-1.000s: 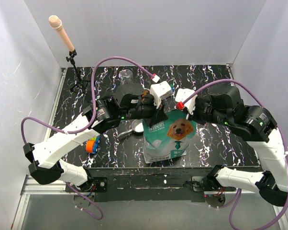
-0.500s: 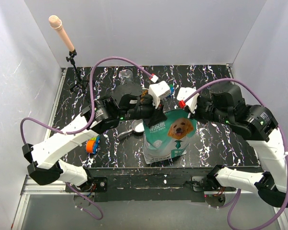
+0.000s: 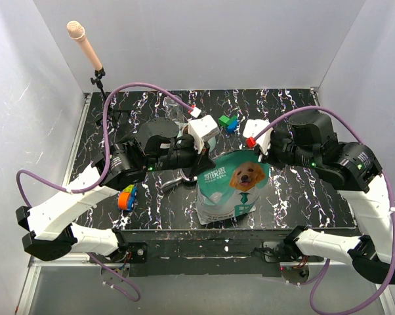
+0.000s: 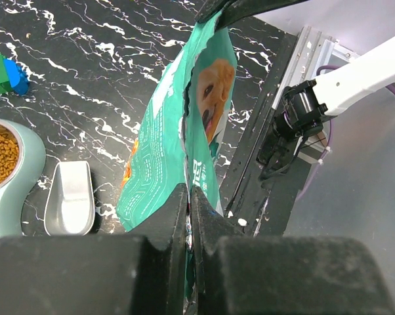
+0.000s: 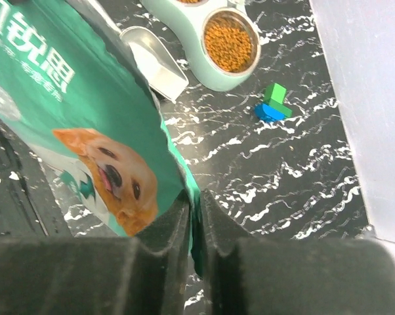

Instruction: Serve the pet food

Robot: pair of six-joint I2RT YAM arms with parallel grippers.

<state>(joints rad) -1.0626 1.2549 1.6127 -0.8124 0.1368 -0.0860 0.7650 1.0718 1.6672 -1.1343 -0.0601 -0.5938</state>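
The teal-and-white dog-print bag (image 3: 233, 185) stands upright at the table's front, its top edge held between both grippers. My left gripper (image 4: 188, 197) is shut on the bag's (image 4: 161, 138) near end of that edge. At the other end my right gripper (image 5: 196, 203) pinches the bag (image 5: 60, 111). From above, the left gripper (image 3: 203, 165) is at the bag's top left corner and the right gripper (image 3: 259, 157) at its top right. Pet food (image 5: 231, 39) fills a cup of the pale green bowl (image 5: 199, 60). A metal scoop (image 5: 155, 62) lies empty beside it.
Green and blue blocks (image 3: 228, 123) lie behind the bag. An orange and blue toy (image 3: 125, 197) sits at the front left. A clear glass (image 3: 173, 105) and a microphone stand (image 3: 98, 77) are at the back left. White walls close in three sides.
My left arm has swung to the left along the bag's edge, uncovering the green and blue blocks. The right arm has barely moved.
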